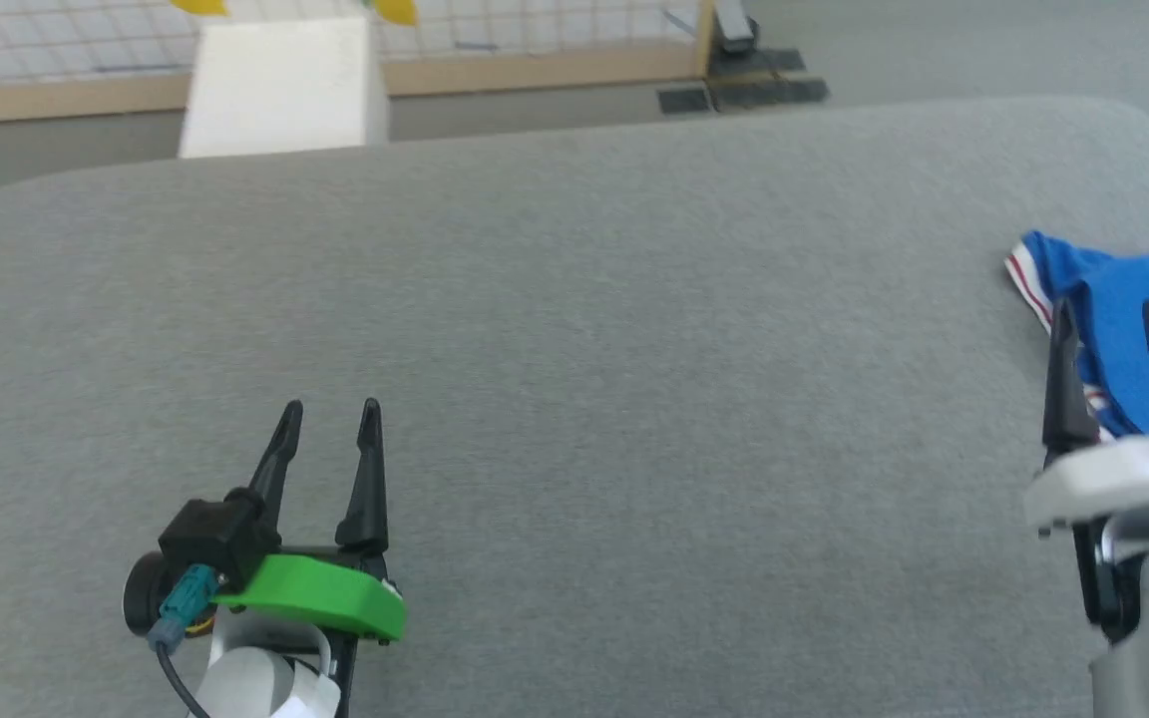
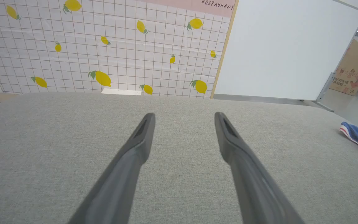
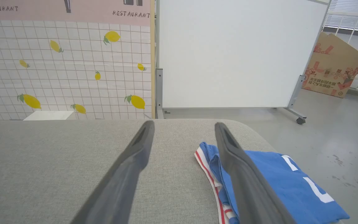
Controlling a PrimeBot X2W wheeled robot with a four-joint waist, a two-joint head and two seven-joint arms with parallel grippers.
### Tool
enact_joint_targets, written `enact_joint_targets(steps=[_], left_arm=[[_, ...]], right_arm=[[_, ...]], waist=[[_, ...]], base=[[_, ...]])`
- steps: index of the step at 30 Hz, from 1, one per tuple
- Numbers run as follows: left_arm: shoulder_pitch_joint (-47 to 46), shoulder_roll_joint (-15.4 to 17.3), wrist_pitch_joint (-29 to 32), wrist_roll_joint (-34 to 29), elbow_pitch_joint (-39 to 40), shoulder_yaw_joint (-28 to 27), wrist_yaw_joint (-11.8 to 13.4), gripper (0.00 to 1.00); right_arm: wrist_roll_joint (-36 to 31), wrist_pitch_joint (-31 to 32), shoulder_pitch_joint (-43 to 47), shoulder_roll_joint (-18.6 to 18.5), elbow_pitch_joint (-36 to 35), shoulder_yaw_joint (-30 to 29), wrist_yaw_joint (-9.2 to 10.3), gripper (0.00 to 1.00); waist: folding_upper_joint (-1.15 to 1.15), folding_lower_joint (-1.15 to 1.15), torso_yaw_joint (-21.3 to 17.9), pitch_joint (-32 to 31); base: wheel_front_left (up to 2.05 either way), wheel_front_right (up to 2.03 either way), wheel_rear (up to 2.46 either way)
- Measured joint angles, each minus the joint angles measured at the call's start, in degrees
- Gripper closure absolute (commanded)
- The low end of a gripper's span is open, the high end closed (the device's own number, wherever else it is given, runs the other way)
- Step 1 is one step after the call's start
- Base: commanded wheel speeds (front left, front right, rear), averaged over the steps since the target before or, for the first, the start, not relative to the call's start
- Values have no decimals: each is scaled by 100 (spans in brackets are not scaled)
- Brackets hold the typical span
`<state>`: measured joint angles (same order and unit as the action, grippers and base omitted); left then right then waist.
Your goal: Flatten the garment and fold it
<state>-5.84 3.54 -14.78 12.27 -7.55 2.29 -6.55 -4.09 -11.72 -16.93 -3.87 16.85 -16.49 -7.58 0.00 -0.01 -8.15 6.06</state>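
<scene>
**Blue garment (image 1: 1098,274) lies bunched at the right edge of the desk (image 1: 574,299), both claws empty**

The grey cloth-covered desk spans most of the frame. The garment sits at far right with its layers heaped and its striped trim toward centre. In the right wrist view it reaches the desk's rounded edge. The right claw (image 1: 1108,311) hovers over it at lower right, fingers spread wide, holding nothing. The left claw (image 1: 330,414), equally wide and empty, hangs over bare desk at lower left, well apart from the cloth. The likely risks: an outward tug could slide the jersey off the desk, and a pinch catching several layers would drag the heap rather than open it.
</scene>
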Motion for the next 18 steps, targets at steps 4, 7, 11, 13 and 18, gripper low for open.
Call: enact_joint_targets(steps=[4, 7, 11, 13, 18], left_arm=[[60, -20, 0, 9, -60, 26, -2, 0], [120, -31, -1, 11, -97, 29, -3, 0], [185, -37, 0, 34, -142, 31, -4, 0], [215, -38, 0, 34, -172, 42, -7, 0], [265, -40, 0, 46, -221, 112, -22, 0]], right_arm=[[67, -99, 587, 18, -471, 181, 0, 0], [73, -145, 917, 37, -703, 255, 0, 0], [100, -194, 1277, 58, -927, 410, 0, 0], [93, -202, 1459, 74, -1028, 516, 0, 0], [278, -246, 1767, 88, -1172, 621, 0, 0]], waist=[[0, 0, 267, -178], [0, 0, 450, -288], [0, 0, 655, -409], [0, 0, 752, -467], [0, 0, 918, -579]], base=[[0, 0, 0], [0, 0, 0], [0, 0, 0], [0, 0, 0], [0, 0, 0]])
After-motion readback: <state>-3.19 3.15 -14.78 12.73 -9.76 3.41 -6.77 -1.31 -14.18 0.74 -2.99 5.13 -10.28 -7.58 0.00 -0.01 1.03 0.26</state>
